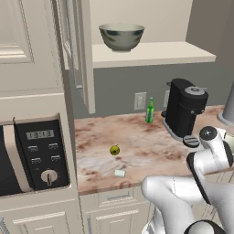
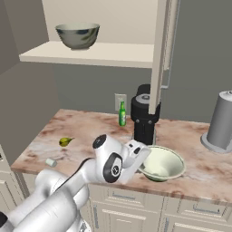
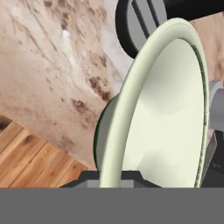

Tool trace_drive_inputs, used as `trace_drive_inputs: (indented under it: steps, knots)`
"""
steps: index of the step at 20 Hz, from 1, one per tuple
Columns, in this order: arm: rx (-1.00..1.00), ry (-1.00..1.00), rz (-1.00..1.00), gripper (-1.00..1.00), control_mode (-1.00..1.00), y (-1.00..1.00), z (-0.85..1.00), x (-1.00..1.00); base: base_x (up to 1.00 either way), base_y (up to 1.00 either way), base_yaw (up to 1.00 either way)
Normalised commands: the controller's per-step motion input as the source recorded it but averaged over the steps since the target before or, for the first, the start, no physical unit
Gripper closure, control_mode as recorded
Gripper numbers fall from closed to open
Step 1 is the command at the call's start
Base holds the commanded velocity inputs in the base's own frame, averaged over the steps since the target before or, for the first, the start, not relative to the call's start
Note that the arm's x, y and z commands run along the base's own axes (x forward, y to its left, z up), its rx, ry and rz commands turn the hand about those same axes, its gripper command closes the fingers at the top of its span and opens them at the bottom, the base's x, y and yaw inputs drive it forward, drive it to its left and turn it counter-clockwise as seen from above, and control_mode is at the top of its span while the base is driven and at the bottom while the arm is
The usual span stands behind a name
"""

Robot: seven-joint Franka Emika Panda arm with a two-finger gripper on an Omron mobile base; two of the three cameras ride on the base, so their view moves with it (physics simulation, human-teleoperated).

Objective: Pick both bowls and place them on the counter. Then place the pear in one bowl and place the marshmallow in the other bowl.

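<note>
The wide shallow bowl [image 2: 164,164], pale cream-green inside, is held tilted just over the marbled counter [image 2: 90,131] in front of the coffee machine. My gripper [image 2: 139,157] is at its left rim and shut on it. In the hand view the bowl's rim [image 3: 131,105] runs down between my fingertips, which are mostly hidden. The deep grey-green bowl [image 1: 121,36] stands on the cream shelf, also seen from the right [image 2: 77,35]. On the counter's left part lie the yellow-green pear [image 1: 114,150] [image 2: 65,141] and, nearer the front edge, the small white marshmallow [image 1: 119,173] [image 2: 50,162].
A black coffee machine [image 2: 145,118] stands just behind the shallow bowl, with a slim green bottle [image 2: 122,114] to its left. A grey cylindrical appliance [image 2: 221,123] is at the far right. An open cabinet door [image 1: 81,50] hangs beside the shelf, above a built-in microwave [image 1: 34,155].
</note>
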Motion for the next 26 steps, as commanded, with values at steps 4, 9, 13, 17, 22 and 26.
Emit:
trace_drive_inputs:
  steps: [4, 9, 13, 17, 22, 26]
  knots:
    - [0.01, 0.0, 0.0, 1.0, -1.0, -0.15, -0.26, 0.25, 0.0, 0.0, 0.0]
    - [0.01, 0.0, 0.0, 1.0, -1.0, -0.17, -0.21, 0.21, 0.0, 0.0, 0.0]
    - [0.0, 0.0, 0.0, 1.0, -1.0, -0.19, -0.24, 0.2, 0.0, 0.0, 0.0]
    - [0.0, 0.0, 0.0, 1.0, -1.0, -0.2, -0.22, 0.19, 0.0, 0.0, 0.0]
    - [0.0, 0.05, 0.0, 1.0, -1.0, -0.17, -0.15, 0.14, 0.0, 0.0, 0.0]
    - [0.0, 0.12, 0.0, -1.0, -1.0, -0.01, -0.24, 0.1, 0.0, 0.0, 0.0]
